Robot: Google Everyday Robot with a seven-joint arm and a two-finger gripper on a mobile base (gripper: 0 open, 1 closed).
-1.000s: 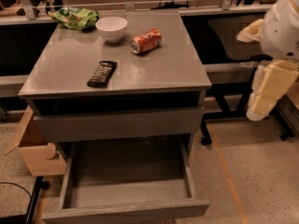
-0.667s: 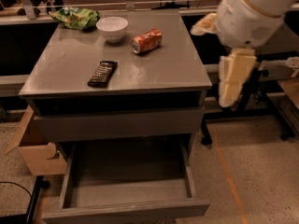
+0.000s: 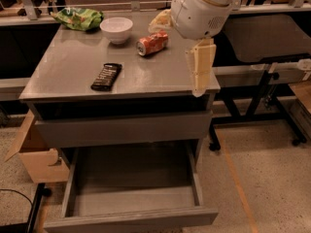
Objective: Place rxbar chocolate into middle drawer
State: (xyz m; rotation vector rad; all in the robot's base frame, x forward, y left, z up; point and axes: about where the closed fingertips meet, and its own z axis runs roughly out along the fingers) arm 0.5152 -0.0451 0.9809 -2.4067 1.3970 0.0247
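The rxbar chocolate [image 3: 107, 76], a flat black bar with pale lettering, lies on the grey cabinet top [image 3: 73, 67], left of centre near the front edge. The middle drawer [image 3: 131, 220] is pulled out low at the front, and its grey floor is bare. My gripper [image 3: 200, 68] hangs from the big white arm housing [image 3: 204, 6] over the cabinet top's right front corner. It is well to the right of the bar, apart from it, and holds nothing that I can see.
A crushed orange can [image 3: 152, 42], a white bowl [image 3: 116, 29] and a green crinkly bag [image 3: 77, 18] sit at the back of the top. A plain grey drawer panel [image 3: 124, 127] is closed above the open drawer. A cardboard box [image 3: 29, 154] stands left, a dark table [image 3: 262, 33] right.
The arm has swung left from beside the cabinet's right side to over its right front corner. The bar, can, bowl and drawer have not moved.
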